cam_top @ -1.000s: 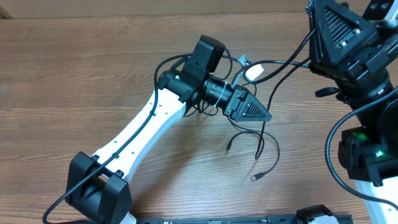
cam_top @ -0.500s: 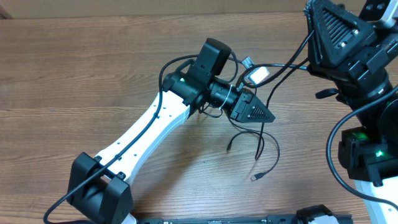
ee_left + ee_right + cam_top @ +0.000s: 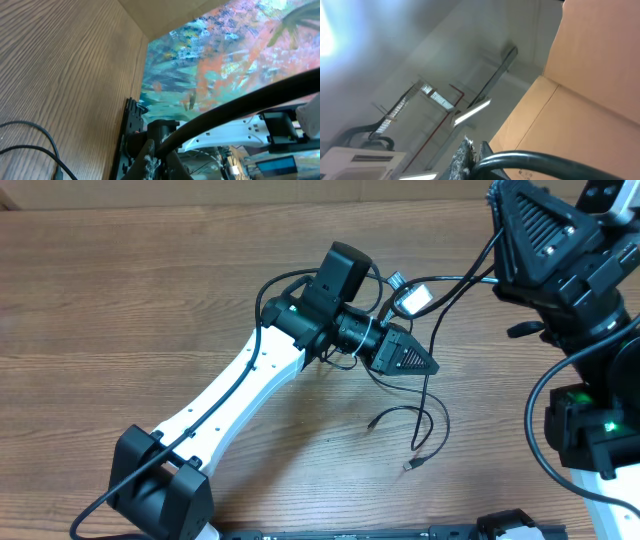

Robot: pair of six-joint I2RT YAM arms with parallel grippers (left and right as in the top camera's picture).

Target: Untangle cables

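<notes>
The cables (image 3: 428, 412) are thin black cords. They run from my raised right gripper (image 3: 477, 151) leftward past a white plug (image 3: 412, 298), then down through my left gripper (image 3: 431, 366) to loose loops on the table. A small plug end (image 3: 412, 465) lies at the bottom of the loops. My left gripper is shut on one cable (image 3: 235, 112), which stretches up and right from its jaws. My right gripper points up toward the ceiling and is shut on a cable (image 3: 555, 162) that leaves its jaws to the left.
A cardboard wall (image 3: 300, 192) closes the back of the wooden table (image 3: 120, 310). The left arm's base (image 3: 160, 490) stands at the front left and the right arm's base (image 3: 590, 430) at the right edge, each with thicker black wires. A black rail (image 3: 400, 532) lines the front edge.
My left gripper has closed on the cable and barely moved. The loose loops below it have moved a little. The right arm has stayed put.
</notes>
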